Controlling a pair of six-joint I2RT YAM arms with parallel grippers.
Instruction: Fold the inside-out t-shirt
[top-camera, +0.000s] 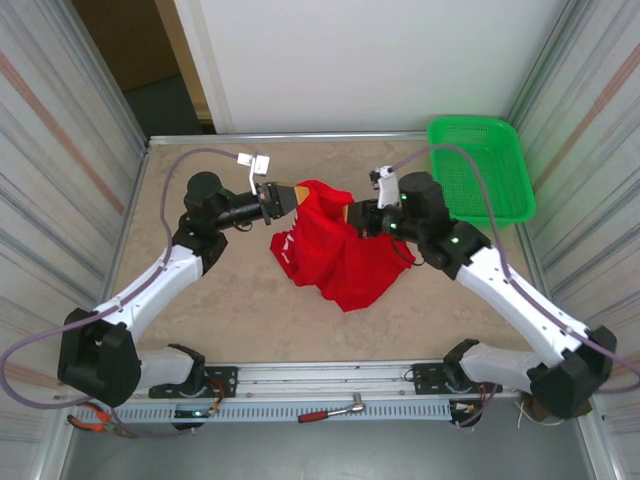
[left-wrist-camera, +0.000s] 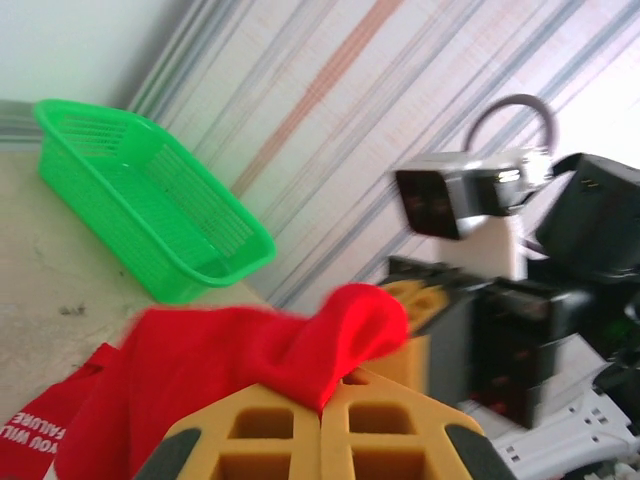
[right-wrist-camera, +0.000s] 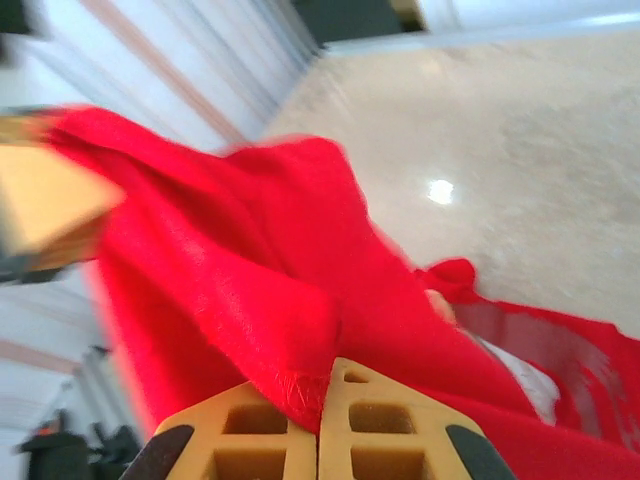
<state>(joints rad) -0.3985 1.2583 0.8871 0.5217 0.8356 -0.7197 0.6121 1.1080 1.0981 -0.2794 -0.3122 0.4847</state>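
Both arms are white with black joints, greyish cables (purple-tinged) and orange latticed fingers.

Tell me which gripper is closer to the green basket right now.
Right. The right gripper, shut on the t-shirt, sits just left of the green basket; the left gripper pinches the shirt's opposite edge, farther off.

T-shirt blurred in R wrist cam; lettering cut off.
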